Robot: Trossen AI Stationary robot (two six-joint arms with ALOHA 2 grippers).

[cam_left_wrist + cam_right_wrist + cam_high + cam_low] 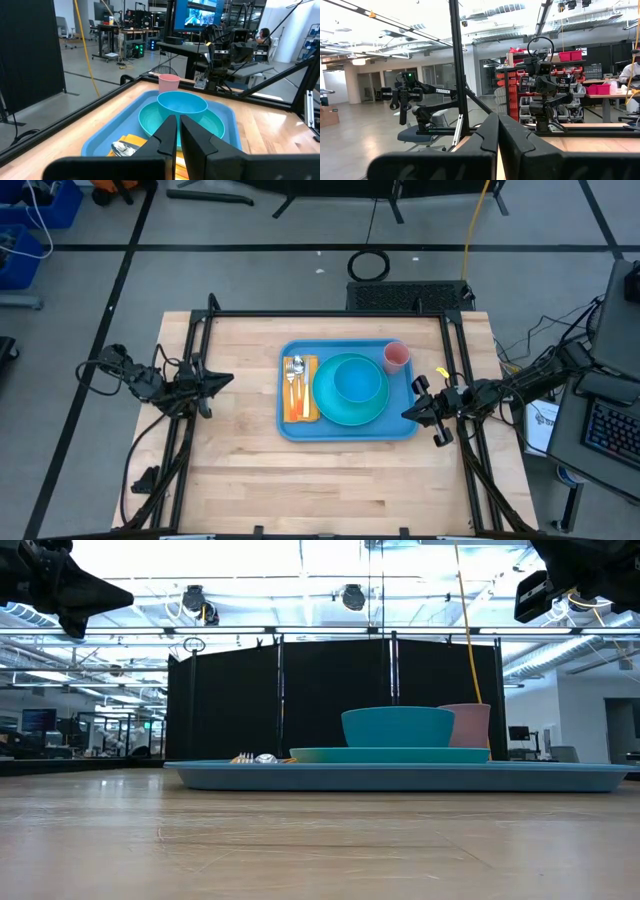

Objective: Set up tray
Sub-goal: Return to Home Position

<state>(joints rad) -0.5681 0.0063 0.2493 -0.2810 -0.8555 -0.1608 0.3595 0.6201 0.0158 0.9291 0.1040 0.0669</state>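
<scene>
From above, the tray (345,432) lies behind the centre of the wooden table (240,470), long side running across the frame. The left gripper (228,380) sits well off to centre-left, clear of the tray's left rim with bare wood between them, its fingers drawn together to a point. Over at centre-right, the right gripper (410,412) is just beside the tray's lower-right corner, fingers likewise together and gripping nothing. On the tray: a yellow napkin (312,390) at its left end carrying the cutlery (296,385), a teal plate (345,412) in the middle with a blue bowl (357,380) on it, and a pink cup (396,357) in the upper-right corner. Down at table level, the tray stretches across mid-frame, flat on the wood, while both arms hang high in the top corners, well above it. Through the left wrist camera, the two dark fingers nearly meet in the lower middle, and the tray fills the centre beyond them. Through the right wrist camera, the fingers are closed at bottom centre, the left arm facing it across the table.
</scene>
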